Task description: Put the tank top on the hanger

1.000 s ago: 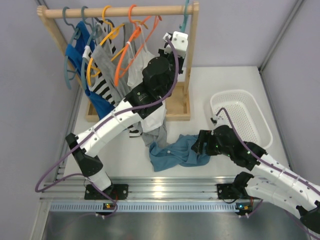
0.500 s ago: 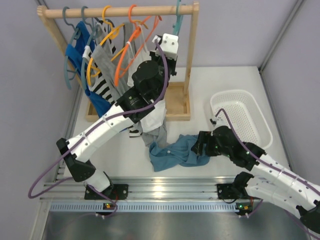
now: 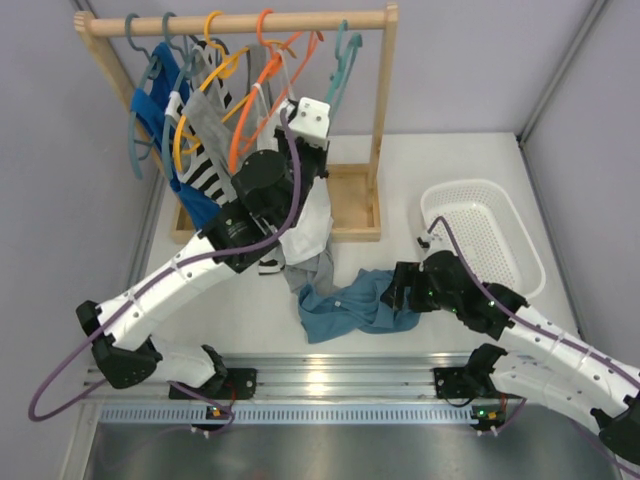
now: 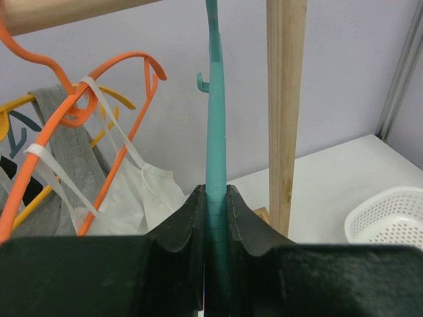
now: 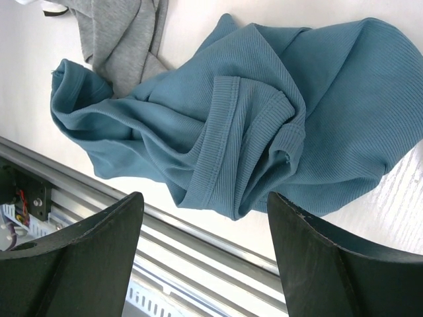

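The tank top (image 3: 350, 308) lies crumpled on the table in front of the rack, and its ribbed teal-blue folds fill the right wrist view (image 5: 264, 119). My right gripper (image 3: 395, 290) hovers at its right edge, jaws wide open and empty (image 5: 205, 196). My left gripper (image 3: 325, 98) is shut on the hanger (image 3: 340, 62), a thin light teal one held up beside the rack's right post. In the left wrist view the hanger (image 4: 215, 132) runs straight up from between my closed fingers (image 4: 188, 218). Its hook top is out of that view.
The wooden rack (image 3: 385, 100) holds orange hangers (image 3: 255, 95), grey-blue hangers (image 3: 135, 60), a royal-blue top (image 3: 160, 100), striped and grey garments and a white top (image 4: 142, 198). A grey garment (image 3: 315, 270) lies by the tank top. A white basket (image 3: 480, 235) stands at the right.
My left arm has swung left and down with the hanger in its grip, carrying it away from the rod's right end. The right arm and tank top have not moved.
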`<action>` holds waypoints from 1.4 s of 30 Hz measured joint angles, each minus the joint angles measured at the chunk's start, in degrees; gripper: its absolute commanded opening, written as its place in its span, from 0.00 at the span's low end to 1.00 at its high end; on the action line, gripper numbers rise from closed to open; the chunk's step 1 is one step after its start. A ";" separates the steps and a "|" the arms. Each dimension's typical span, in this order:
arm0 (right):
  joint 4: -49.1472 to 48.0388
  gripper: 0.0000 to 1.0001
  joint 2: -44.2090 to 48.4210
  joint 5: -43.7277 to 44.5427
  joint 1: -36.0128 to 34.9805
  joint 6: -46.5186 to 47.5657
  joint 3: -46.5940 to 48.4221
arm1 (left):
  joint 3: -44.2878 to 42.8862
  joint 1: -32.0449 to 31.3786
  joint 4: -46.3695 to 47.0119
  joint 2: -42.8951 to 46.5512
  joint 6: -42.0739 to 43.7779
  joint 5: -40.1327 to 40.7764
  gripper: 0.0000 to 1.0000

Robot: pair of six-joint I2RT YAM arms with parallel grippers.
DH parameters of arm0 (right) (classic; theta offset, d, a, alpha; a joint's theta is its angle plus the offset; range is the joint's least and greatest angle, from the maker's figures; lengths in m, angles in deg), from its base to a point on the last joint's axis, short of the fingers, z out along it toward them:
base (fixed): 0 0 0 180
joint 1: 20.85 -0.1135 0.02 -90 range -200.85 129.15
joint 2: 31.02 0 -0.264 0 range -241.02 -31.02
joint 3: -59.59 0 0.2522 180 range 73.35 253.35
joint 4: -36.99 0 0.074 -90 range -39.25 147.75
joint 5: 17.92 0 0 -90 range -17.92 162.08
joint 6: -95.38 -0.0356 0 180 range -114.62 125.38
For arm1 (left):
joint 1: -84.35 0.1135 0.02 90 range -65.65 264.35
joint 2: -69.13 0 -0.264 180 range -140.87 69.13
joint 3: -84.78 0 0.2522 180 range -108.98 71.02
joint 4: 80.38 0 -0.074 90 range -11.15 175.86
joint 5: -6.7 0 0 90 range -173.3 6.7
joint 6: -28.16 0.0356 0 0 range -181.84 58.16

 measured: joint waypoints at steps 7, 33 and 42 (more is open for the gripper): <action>-0.02 0.74 -0.46 0.28 0.00 0.00 0.00 | 5.62 -2.47 -5.49 8.70 -0.22 -3.69 0.00; 0.92 0.41 -7.93 9.73 -9.53 -4.11 -1.57 | 12.33 -3.17 -55.36 28.06 -27.71 -28.94 0.00; 4.42 0.40 -13.66 18.03 -15.56 -8.37 3.76 | 12.35 -3.17 -63.39 32.59 -34.40 -32.83 0.00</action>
